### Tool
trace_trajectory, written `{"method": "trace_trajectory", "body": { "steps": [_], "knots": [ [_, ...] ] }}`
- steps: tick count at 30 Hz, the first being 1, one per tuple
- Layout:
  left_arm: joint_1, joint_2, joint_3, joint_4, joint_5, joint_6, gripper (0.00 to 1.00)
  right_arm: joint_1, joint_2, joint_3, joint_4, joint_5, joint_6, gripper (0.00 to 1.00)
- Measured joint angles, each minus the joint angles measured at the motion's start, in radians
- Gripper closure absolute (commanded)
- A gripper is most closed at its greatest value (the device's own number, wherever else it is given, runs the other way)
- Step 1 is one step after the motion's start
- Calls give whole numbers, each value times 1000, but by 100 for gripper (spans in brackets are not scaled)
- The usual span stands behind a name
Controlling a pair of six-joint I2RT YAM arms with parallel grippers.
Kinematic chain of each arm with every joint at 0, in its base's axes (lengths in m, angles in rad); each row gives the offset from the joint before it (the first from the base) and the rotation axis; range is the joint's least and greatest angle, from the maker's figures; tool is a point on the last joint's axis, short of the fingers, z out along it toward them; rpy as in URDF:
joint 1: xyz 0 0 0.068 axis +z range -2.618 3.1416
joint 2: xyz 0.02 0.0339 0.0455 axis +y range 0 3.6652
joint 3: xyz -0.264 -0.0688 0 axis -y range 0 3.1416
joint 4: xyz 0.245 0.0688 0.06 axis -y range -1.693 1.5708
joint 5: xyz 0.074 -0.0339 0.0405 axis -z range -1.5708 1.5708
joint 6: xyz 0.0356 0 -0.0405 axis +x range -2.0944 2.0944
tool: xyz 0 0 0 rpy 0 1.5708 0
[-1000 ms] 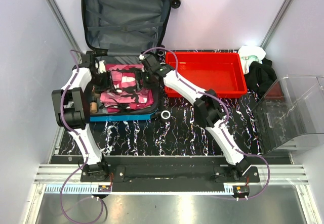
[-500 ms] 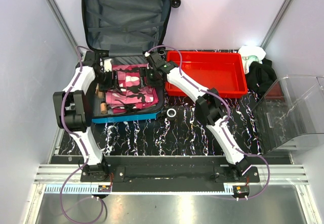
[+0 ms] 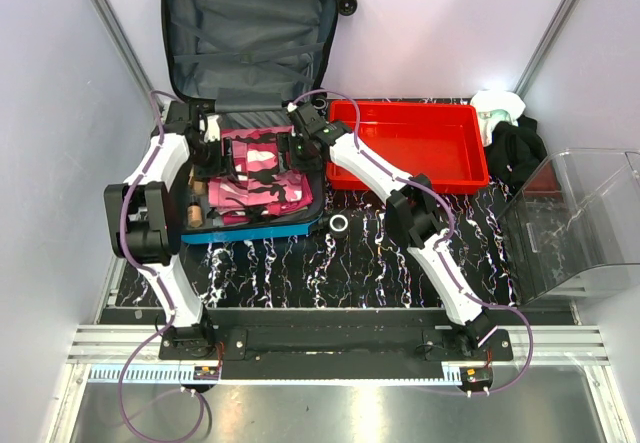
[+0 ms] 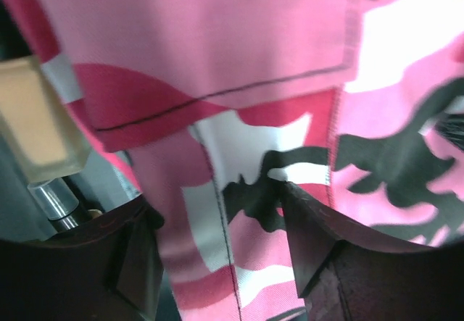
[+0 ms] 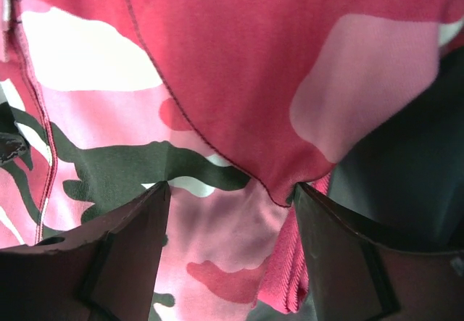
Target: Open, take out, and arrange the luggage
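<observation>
**Left gripper** (image 4: 216, 206): the jaws stand well apart, with the tips down on a pink camouflage garment (image 4: 275, 82). Cloth spans the gap, but no pinch on it can be confirmed. A tan bottle (image 4: 36, 125) with a silver collar lies just left of the garment.

**Right gripper** (image 5: 232, 189): the jaws are likewise wide, with the tips set against the garment where a seam puckers between them. Whether cloth is held cannot be told. Dark lining shows at the right of the right wrist view.

**Overhead view:**
- Both grippers are inside the luggage (image 3: 250, 38), the left one at the garment's far-left edge and the right one at its far-right edge.
- The luggage sits at the far left of the black marbled table (image 3: 300, 273) and is open. Its blue base lies flat. Its lid stands upright against the far wall, grey lining facing near.
- The garment fills most of the base.
- A red tray (image 3: 405, 149) lies just right of the luggage.
- A small ring (image 3: 340, 225) rests on the table near the luggage's near-right corner.
- A heap of dark and white cloth (image 3: 512, 145) lies at the far right, between the tray and a clear bin (image 3: 590, 223) at the right edge.
</observation>
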State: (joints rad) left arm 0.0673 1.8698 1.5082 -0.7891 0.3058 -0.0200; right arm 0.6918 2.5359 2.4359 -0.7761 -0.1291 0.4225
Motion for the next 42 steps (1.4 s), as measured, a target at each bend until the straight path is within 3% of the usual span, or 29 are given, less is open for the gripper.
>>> {"method": "trace_trajectory", "body": {
  "steps": [5,16,30,32,34,35,39,42],
  "knots": [
    [18,5,-6,20,-61,-32,26,1,-1,1,-7,33,21,23],
    [18,18,-29,68,-12,-61,38,-11,46,159,-142,52,74,20],
    [-1,41,-7,60,49,-64,43,-19,148,203,-106,-156,86,24],
    [0,45,-6,63,75,-64,51,-25,152,210,-108,-179,83,32],
    [0,46,-7,68,93,-67,58,-27,155,213,-107,-188,78,47],
    [0,47,-7,71,102,-68,67,-27,157,214,-107,-190,75,56],
    [0,47,-2,75,145,-68,89,-30,158,216,-104,-203,68,57],
    [0,48,22,56,174,-66,94,-30,158,216,-102,-203,61,54]
  ]
}}
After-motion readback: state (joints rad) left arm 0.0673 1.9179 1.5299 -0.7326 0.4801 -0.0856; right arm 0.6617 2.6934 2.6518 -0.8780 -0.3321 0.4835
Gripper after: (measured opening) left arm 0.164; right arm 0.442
